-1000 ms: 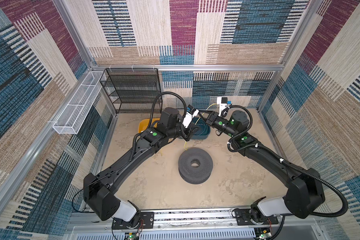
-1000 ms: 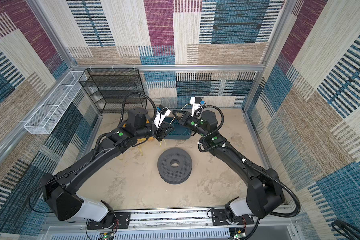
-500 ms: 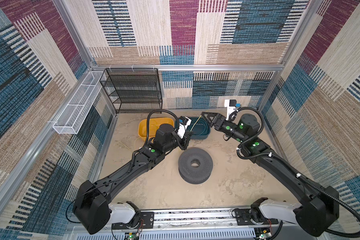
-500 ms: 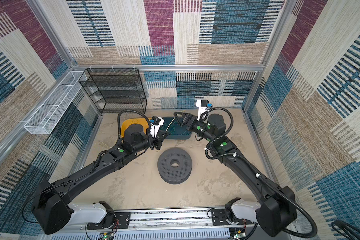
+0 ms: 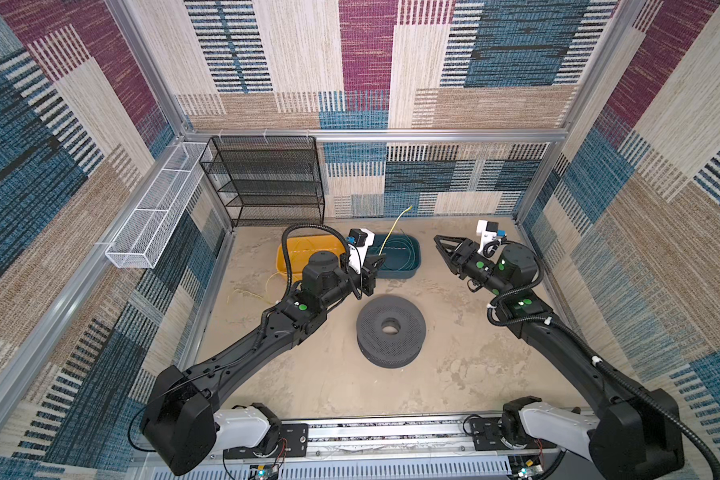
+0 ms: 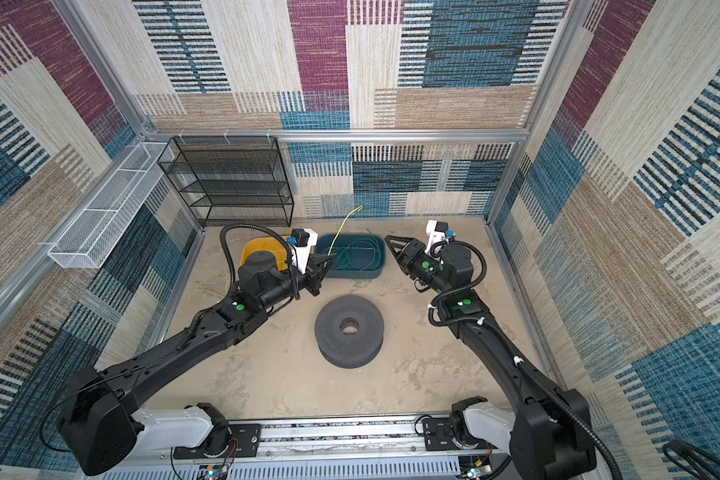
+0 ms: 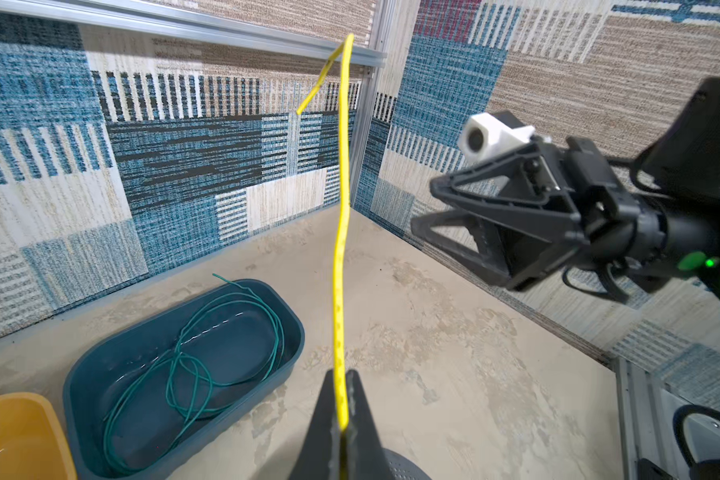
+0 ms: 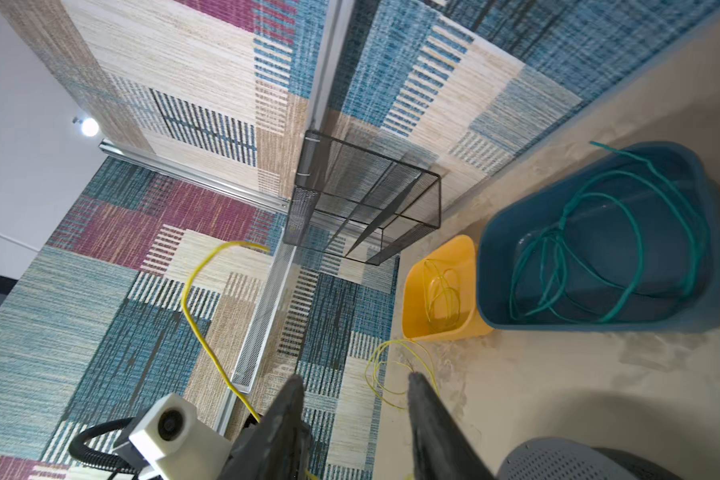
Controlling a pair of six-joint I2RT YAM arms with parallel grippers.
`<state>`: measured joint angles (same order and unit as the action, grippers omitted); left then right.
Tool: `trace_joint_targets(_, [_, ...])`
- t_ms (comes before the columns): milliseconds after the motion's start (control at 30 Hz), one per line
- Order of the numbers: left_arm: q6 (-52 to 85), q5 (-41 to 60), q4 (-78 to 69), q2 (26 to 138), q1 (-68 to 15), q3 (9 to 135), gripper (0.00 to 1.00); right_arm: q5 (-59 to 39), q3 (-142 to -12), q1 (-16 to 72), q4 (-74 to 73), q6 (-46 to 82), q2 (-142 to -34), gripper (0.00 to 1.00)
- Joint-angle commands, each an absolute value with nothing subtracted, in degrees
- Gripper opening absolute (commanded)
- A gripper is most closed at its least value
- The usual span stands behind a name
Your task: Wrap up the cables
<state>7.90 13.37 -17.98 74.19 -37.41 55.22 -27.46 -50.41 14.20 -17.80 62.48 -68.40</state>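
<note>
Yellow cable (image 7: 339, 257) upright; teal cable (image 7: 179, 353) coiled in bin (image 7: 267, 386).

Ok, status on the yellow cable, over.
Left gripper shut on yellow cable, free end standing upward. Right gripper open, empty. Teal cable coiled in blue bin. Nothing between right gripper and yellow cable.

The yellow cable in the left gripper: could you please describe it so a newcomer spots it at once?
Start at the dark perforated spool mid-table; behind it sits the teal bin, the left gripper at its near corner. The yellow cable rises from that shut gripper; unlike the green cable coiled in the bin, it stands up in the air, tip bent.
</note>
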Motion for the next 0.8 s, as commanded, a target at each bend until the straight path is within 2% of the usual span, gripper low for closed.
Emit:
trace_joint_targets(0, [10.0, 15.8, -19.5, 73.5, -37.4, 55.6, 0.00, -31.1, -58.1, 14.4, -15.7, 48.0, -72.3, 0.33])
trace_joint_targets(200, [14.1, 17.4, -15.9, 74.1, -37.4, 57.1, 0.00, -27.3, -68.5, 16.3, -3.6, 28.1, -78.2, 0.30])
trace_joint_targets(333, [17.6, 18.9, -13.7, 75.1, -37.4, 58.3, 0.00, -19.0, -70.1, 21.2, -1.5, 17.2, -78.7, 0.28])
trace_joint_targets(633, [22.7, 21.4, -13.6, 75.6, -37.4, 58.8, 0.00, -9.8, -68.5, 23.3, -3.3, 13.2, -79.0, 0.26])
trace_joint_targets(767, [23.2, 21.8, -14.2, 75.5, -37.4, 58.2, 0.00, -10.9, -69.4, 23.3, -3.5, 12.3, -79.9, 0.26])
